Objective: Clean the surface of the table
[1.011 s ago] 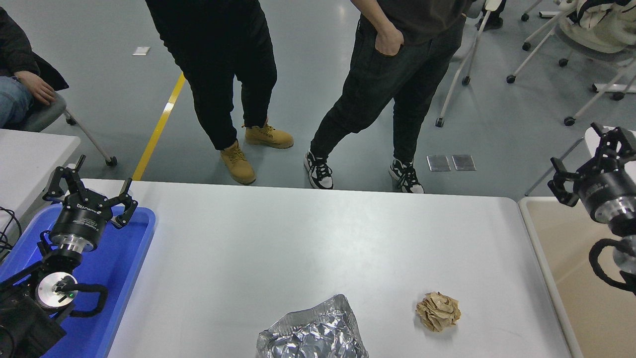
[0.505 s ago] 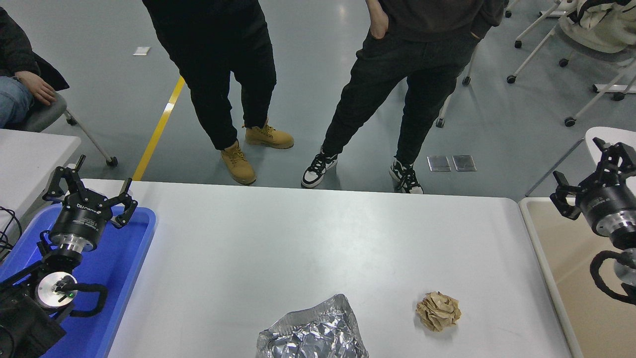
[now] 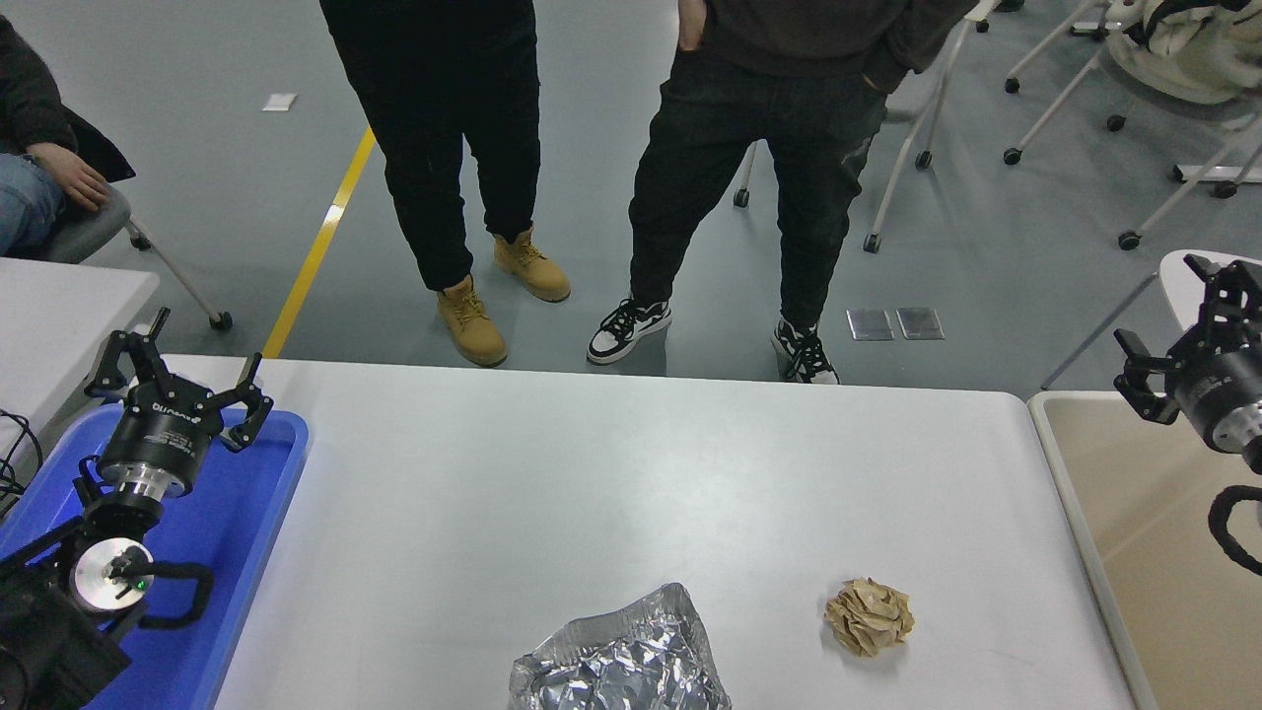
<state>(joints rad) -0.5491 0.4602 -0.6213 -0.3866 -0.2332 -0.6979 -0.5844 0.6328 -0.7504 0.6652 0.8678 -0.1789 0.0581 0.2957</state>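
The big white rectangular tabletop (image 3: 611,473) fills the middle of the view, and two bits of trash sit near its front edge: a crumpled silver foil wrapper (image 3: 619,656) at the bottom centre and a scrunched brown paper ball (image 3: 869,617) just to its right, not touching. The left gripper (image 3: 175,377) hangs over the blue plastic tray (image 3: 246,513) at the left end, fingers spread wide and holding nothing. The right gripper (image 3: 1183,320) is off past the table's right edge, above a beige side surface (image 3: 1144,513), fingers apart too, empty. Two people in dark trousers (image 3: 592,168) stand at the far side.
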